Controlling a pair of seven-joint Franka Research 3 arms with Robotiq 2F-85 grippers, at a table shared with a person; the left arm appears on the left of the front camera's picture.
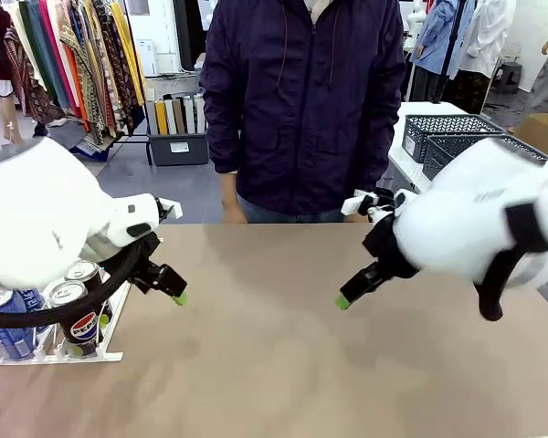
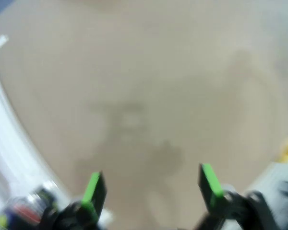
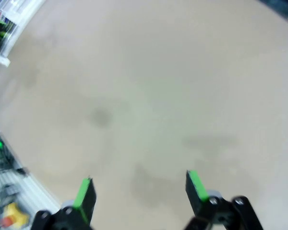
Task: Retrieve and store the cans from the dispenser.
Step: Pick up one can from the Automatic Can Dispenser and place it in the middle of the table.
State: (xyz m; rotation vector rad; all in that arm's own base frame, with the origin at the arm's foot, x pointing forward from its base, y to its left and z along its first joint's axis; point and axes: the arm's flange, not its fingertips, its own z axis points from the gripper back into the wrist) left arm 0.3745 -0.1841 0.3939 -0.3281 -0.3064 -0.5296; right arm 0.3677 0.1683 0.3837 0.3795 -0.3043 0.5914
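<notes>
Tan tabletop (image 1: 274, 365) below my left gripper (image 2: 151, 184) and right gripper (image 3: 139, 189), both jaws apart and empty; cans (image 1: 78, 318) in dispenser (image 1: 55, 358) probably slick, dentable, best grasped mid-body.

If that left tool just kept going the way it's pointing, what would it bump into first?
Probably the tabletop itself: the left tool, open, points down at a bare patch of it, with the dispenser off to one side.
</notes>
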